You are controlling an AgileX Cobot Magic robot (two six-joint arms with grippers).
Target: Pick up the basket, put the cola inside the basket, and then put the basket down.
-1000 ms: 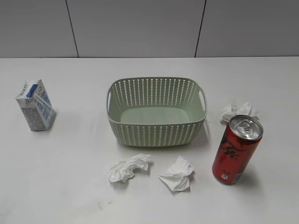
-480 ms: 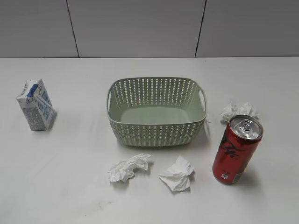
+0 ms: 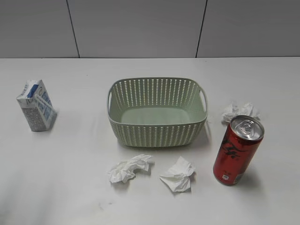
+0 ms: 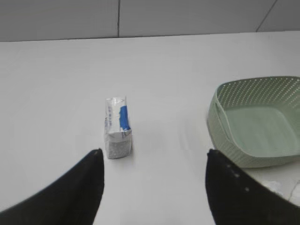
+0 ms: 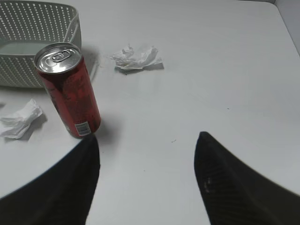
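The pale green slotted basket point(image 3: 157, 112) stands empty at the middle of the white table; it also shows in the left wrist view point(image 4: 258, 122) and the right wrist view point(image 5: 37, 47). The red cola can point(image 3: 237, 150) stands upright to the basket's front right, also in the right wrist view point(image 5: 70, 89). My left gripper point(image 4: 153, 152) is open and empty, high above the table's near side, short of the carton and the basket. My right gripper point(image 5: 146, 138) is open and empty, just right of the can. Neither gripper shows in the exterior view.
A blue-and-white carton point(image 3: 36, 105) stands at the left, also in the left wrist view point(image 4: 117, 127). Crumpled tissues lie in front of the basket point(image 3: 129, 168) point(image 3: 178, 175) and to its right point(image 3: 240, 111).
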